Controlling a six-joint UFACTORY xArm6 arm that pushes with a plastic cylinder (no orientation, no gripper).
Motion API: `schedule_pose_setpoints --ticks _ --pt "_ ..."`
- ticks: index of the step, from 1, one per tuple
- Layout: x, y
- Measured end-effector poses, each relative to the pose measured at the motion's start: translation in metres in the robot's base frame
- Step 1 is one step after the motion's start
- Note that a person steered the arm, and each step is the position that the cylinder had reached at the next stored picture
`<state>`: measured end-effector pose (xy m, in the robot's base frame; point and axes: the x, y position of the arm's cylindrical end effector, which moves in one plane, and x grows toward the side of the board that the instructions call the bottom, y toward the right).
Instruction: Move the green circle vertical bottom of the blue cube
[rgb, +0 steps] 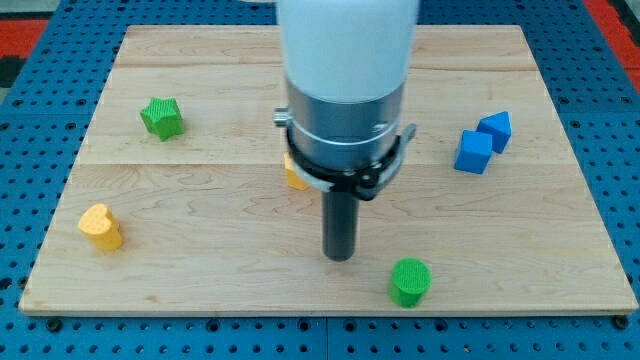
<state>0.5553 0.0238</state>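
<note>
1. Camera view, the only one. A pale wooden board (200, 200), made of planks running across the view, lies on a blue perforated base (30, 40).
2. The white and grey arm body (345, 90) comes down from the view's top centre and ends in a straight dark rod. My tip (340, 258) sits on the board, below the board's centre.
3. No jaws on this rig, so spread or pressed together does not apply: the rod ends plain and holds nothing.
4. Task thing: the green ribbed circle, a short upright cylinder (410, 282), stands near the board's bottom edge, to the view's right of my tip and slightly lower. A visible gap of bare wood lies between it and my tip; no contact.
5. Blue cube (474, 152) sits at the view's right, in the upper half of the board. A second blue block, shape unclear (496, 129), is just beside it at its upper right; cannot tell whether the two touch.
6. The green circle lies lower in the view than the blue cube and to its left, well apart from it.
7. Green star-shaped block (161, 117) is at the view's upper left, well apart from everything else.
8. Yellow heart-shaped block (101, 226) is at the view's lower left, near the board's left edge.
9. A yellow-orange block (293, 176) shows only partly at the left side of the arm body; shape hidden.
</note>
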Motion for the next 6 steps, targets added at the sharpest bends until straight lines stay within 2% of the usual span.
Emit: schedule_pose_setpoints --ticks 1,2,3,5,6 --pt "0.016 -0.076" --pt "0.063 -0.021" --pt "0.064 0.008" --pt "0.029 0.101" --pt "0.029 0.11"
